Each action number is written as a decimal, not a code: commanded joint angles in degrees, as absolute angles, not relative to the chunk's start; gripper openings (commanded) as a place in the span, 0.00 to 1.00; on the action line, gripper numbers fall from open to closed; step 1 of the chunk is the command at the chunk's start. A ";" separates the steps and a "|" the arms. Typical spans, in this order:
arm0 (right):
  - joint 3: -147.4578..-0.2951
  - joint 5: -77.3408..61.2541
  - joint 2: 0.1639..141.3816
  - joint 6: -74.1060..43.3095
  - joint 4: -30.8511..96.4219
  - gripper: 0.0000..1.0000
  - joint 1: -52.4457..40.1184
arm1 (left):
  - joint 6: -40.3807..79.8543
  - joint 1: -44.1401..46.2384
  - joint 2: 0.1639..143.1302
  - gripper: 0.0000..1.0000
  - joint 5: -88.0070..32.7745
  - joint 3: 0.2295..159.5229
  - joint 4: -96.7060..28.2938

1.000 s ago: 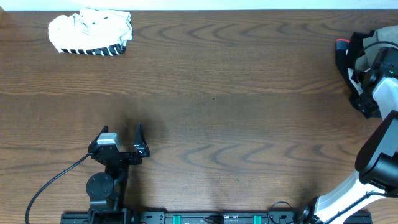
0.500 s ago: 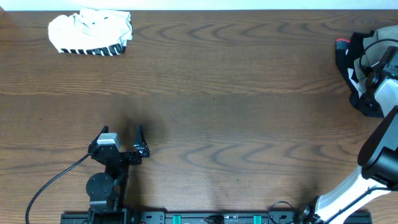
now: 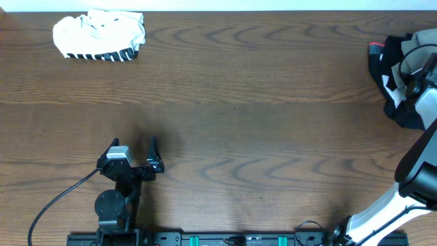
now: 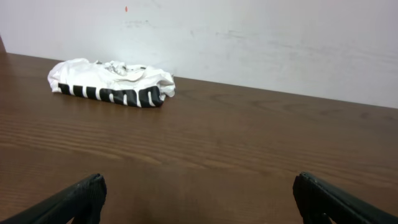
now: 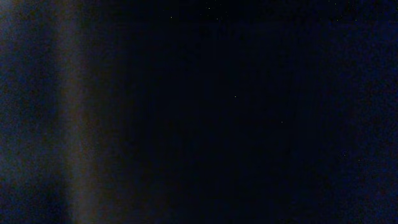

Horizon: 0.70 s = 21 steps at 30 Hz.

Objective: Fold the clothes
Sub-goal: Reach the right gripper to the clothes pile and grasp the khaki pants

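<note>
Overhead view of a brown wooden counter (image 3: 259, 116). At its right edge lies a dark pile (image 3: 386, 72) of clothes with grey cloth (image 3: 412, 45) on top. Compared with a second ago, we see the right arm (image 3: 418, 164) pushed a little deeper into the pile. We take this as reaching for a garment, so folding of the pile has not begun. The right claw (image 3: 418, 80) is buried in the pile. Its own camera shows only blackness, and the claw is closing, but we cannot tell whether it has cloth. The right arm rises from the near side of the pile and bends over into it. Far from the pile, at the opposite far corner, sits a bundled striped top (image 3: 100, 37). The left claw (image 3: 134, 143) hovers above the counter, well away from the pile, fingers spread wide, holding nothing
</note>
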<state>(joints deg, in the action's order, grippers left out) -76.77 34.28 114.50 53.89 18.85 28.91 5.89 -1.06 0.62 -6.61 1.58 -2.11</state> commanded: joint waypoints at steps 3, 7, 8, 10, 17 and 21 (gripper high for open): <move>-77.54 37.30 114.89 47.70 18.63 0.01 27.33 | 5.15 -0.89 0.23 0.98 -6.83 0.23 -3.38; -77.54 37.78 113.58 43.57 18.63 0.01 24.69 | 5.15 -0.89 0.23 0.98 -6.81 0.23 -3.38; -77.54 37.78 112.79 42.17 18.65 0.01 23.59 | 5.15 -0.89 0.23 0.98 -6.81 0.23 -3.38; -77.54 37.80 111.55 40.45 18.70 0.01 22.13 | 5.15 -0.89 0.23 0.98 -6.81 0.23 -3.38; -77.54 42.89 105.34 34.72 19.03 0.01 16.60 | 5.15 -0.89 0.23 0.98 -6.81 0.23 -3.38; -77.54 45.39 100.79 32.95 18.48 0.01 13.61 | 5.15 -0.89 0.23 0.98 -6.81 0.23 -3.38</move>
<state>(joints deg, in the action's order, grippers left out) -76.77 42.24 105.30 36.60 19.14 15.84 5.89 -1.06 0.62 -6.61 1.58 -2.09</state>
